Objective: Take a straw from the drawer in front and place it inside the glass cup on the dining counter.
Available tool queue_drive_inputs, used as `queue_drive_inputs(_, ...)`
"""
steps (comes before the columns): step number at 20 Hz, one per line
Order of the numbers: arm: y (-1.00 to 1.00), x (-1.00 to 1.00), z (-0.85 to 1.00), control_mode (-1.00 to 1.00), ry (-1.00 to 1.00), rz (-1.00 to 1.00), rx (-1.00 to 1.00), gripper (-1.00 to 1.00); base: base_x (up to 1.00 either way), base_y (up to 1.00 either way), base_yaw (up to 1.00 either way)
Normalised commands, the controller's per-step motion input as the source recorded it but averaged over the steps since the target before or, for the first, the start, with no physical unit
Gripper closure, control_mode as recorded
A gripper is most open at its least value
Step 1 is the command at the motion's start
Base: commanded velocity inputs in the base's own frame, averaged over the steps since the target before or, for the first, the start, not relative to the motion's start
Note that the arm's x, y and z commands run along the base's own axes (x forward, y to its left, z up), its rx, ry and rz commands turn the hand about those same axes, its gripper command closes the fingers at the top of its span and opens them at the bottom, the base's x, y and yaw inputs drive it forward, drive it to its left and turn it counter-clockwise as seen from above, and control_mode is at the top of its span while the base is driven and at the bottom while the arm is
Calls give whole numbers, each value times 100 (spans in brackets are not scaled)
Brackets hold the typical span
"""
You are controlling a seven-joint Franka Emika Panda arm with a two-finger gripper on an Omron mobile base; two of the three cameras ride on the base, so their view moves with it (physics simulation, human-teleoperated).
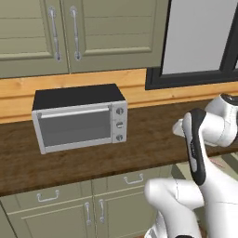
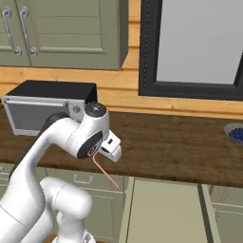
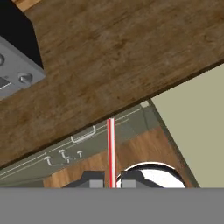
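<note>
Our pincer point(image 3: 111, 183) is clamped nearly closed on the straw point(image 3: 111, 151), whose reddish-pink stick runs straight out from between the 2 dark fingertips point(image 3: 92, 180). In the right base view the pincer point(image 2: 107, 153) hangs in the air in front of the worktop's front edge, and the straw point(image 2: 106, 172) slants down and to the right from it, its free end level with the drawer fronts below that edge. Beneath the straw in the hand view we see the dark wood worktop point(image 3: 109, 52) and a green drawer front point(image 3: 83, 135) with a silver handle. A toaster oven point(image 1: 79, 118) stands on the worktop towards its left end, against the back wall. Near the worktop's right end sits a bowl of blue fruit point(image 2: 236, 134).
</note>
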Motion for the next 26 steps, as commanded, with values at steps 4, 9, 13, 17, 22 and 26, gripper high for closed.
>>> queue_drive_inputs(4,95,33,3,-100,35,-2,-8,100,0,0,0)
queue_drive_inputs(9,41,30,0,-100,12,0,-4,100,0,0,0)
queue_drive_inputs(13,3,8,0,-100,0,0,0,100,0,0,0)
queue_drive_inputs(17,0,0,0,-100,-3,0,0,100,0,0,0)
queue_drive_inputs(22,0,0,0,-100,0,0,0,100,0,0,0)
queue_drive_inputs(26,0,0,0,100,-1,0,0,100,-4,8,0)
